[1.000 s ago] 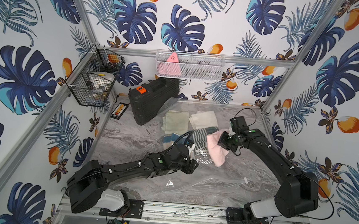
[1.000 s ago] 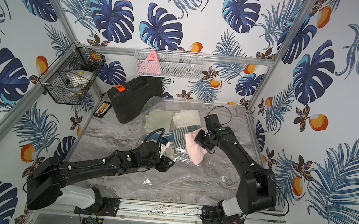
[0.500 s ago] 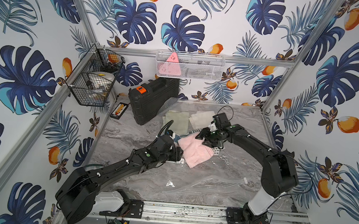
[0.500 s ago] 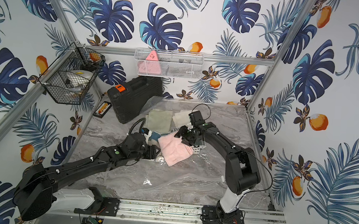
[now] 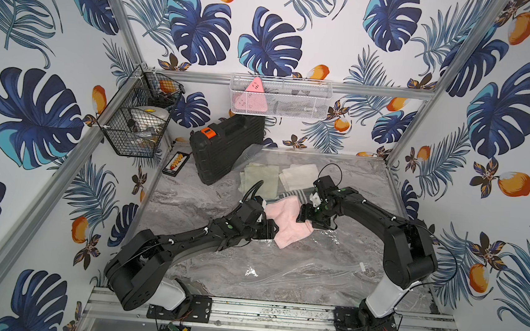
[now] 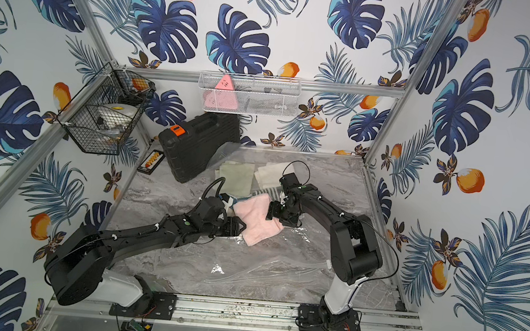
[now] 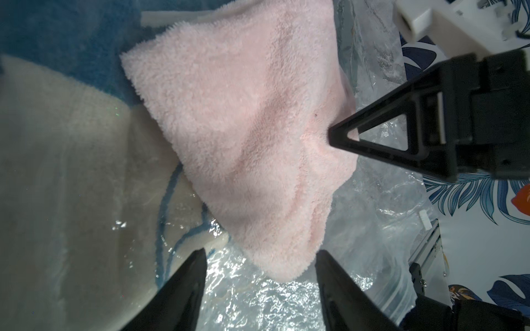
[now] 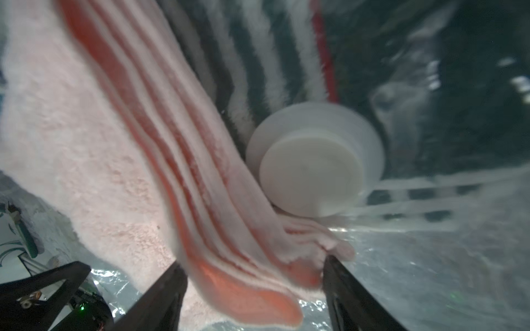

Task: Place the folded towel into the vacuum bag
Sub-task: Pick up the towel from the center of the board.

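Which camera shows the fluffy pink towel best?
The left wrist view: the fluffy pink folded towel fills it, sharp and nearly whole. The right wrist view shows only its blurred, layered edge up close. Both top views show it small, from far above.

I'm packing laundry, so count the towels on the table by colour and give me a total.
pink towel: 1
pale green towel: 1
cream towel: 1
striped towel: 1
blue-and-white towel, mostly hidden: 1
Total: 5

Motion blur smears the pink towel (image 8: 114, 149) and the white valve (image 8: 312, 174) in the right wrist view.
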`<state>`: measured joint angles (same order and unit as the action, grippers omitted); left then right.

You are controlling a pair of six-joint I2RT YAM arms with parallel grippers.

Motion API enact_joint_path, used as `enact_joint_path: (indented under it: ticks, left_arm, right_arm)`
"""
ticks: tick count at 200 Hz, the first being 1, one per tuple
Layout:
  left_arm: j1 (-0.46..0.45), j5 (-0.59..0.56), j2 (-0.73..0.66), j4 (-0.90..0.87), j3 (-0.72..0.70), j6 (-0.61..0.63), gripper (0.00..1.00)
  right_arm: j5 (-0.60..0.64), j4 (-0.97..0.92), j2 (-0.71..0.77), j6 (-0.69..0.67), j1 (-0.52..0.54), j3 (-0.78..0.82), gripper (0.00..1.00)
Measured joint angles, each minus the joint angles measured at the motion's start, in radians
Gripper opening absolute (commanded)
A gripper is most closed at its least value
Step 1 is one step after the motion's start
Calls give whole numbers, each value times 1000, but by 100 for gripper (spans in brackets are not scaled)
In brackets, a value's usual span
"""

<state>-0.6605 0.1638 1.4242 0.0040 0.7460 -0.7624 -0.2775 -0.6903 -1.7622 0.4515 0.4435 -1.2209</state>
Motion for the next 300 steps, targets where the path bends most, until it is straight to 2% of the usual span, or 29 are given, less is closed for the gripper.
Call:
enact_joint_path:
  ticks: [19,34,47,65,83,113,145,164,183,214,231,246,278,300]
  left_arm:
    - [3,-1,-24,-15,0,10,65]
    - [11,-14,-51,-47,9,32,65]
    - [14,-35,-74,-78,26,56,65]
    - [17,-40,-87,-109,57,85,64]
    - [18,-39,-76,-126,88,109,63]
    - [-13,3,-17,-102,105,107,59]
    - [-40,44,78,-23,100,91,45]
    - [-39,40,126,7,94,79,41]
    - [-40,41,153,36,84,74,39]
    - [-40,39,183,66,60,74,38]
    - [-40,37,197,87,48,74,39]
    - [-40,40,203,105,42,72,39]
    - [-41,45,167,82,55,53,39]
    - [-41,45,141,93,92,46,36]
  right_arm:
    - [-58,68,36,29,20,83,31]
    - [-114,102,108,92,25,174,26]
    - [-163,127,173,136,34,240,33]
    - [-217,127,226,169,40,280,59]
    - [-201,96,244,158,5,278,70]
    - [-140,69,239,110,-48,241,78]
    - [-141,134,139,71,-33,195,78]
    - [-154,203,84,73,-26,203,77]
    - [-160,261,58,90,-6,219,69]
    - [-168,311,77,115,16,239,31]
    - [-125,291,108,117,36,231,17]
    - [-54,246,130,117,73,201,12]
    - [163,104,122,129,184,97,7]
    - [277,29,92,143,241,44,2]
